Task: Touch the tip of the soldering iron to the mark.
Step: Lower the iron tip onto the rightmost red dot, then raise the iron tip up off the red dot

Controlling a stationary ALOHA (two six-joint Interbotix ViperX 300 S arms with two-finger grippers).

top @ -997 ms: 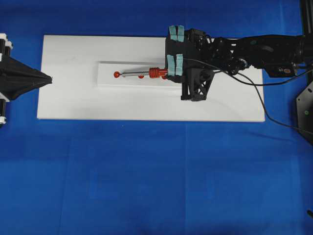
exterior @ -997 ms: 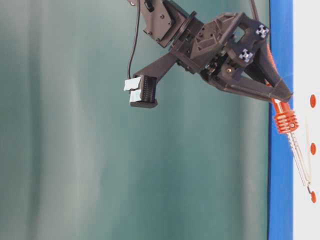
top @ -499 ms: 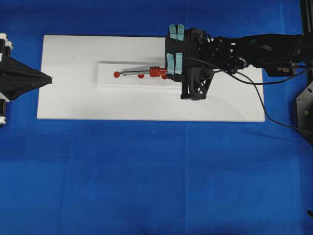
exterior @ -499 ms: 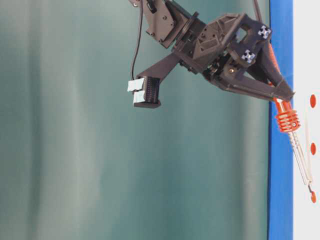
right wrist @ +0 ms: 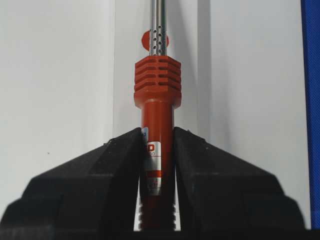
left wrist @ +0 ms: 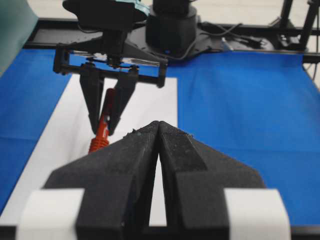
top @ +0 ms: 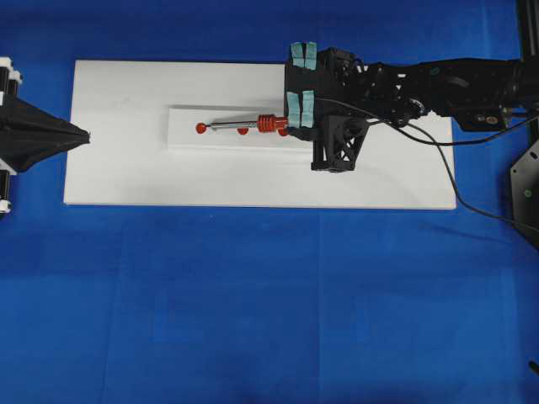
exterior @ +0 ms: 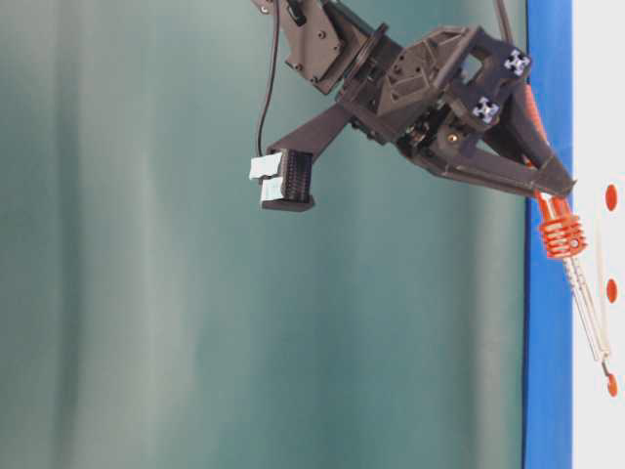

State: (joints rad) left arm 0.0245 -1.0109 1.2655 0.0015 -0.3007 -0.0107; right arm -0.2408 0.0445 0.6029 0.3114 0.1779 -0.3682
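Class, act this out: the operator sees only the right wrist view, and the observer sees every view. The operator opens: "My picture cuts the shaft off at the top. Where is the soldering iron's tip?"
Observer: From overhead, the tip of the soldering iron overlaps the red mark farthest from the right end effector.
Operator: Is the tip down on the board?
Observer: At table level the iron slopes down, with its tip at the surface of the board beside that mark. I cannot confirm actual contact.
Operator: Where is the other arm?
Observer: The left end effector is shut and empty, at the board's opposite short edge.
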